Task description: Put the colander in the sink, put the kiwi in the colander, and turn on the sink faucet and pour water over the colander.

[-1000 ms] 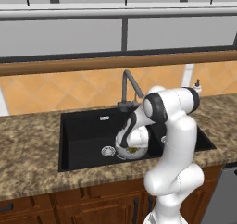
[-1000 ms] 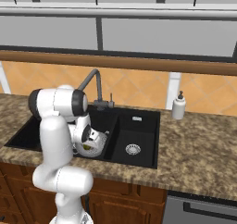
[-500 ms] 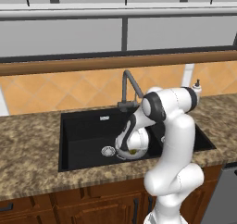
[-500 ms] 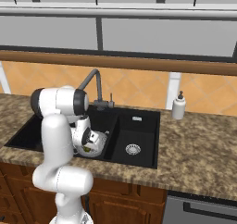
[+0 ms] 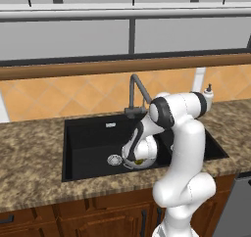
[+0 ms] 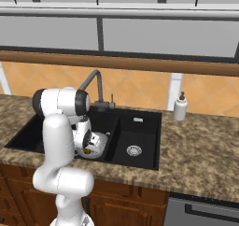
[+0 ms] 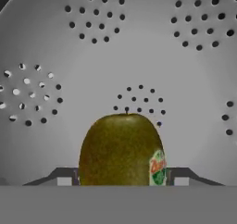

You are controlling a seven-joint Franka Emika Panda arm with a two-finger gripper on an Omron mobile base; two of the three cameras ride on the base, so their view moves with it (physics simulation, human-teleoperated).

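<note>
— Pincer first: how did it stand?

— Its two tips flanked the kiwi low in the hand view, one on each side, pointing into the colander. Whether they pinched the fruit or had let go, I could not tell; the tips sat right beside its skin with no plain gap.

— And where was the fruit?

— Inside the metal bowl, against its holed wall. From the left base view a yellowish spot showed in the colander, which sat in the larger basin of the sink, near the round drain.

— Why so low a reach?

— I judged the arm had bent down into the basin so the fruit would be set down rather than dropped, and would not bounce out.

— The faucet?

— The faucet stood behind the basin, its spout angled over the sink. I saw no water. That step looked undone.

— Anything else on the tabletop?

— A white soap bottle, well apart from the work.
</note>
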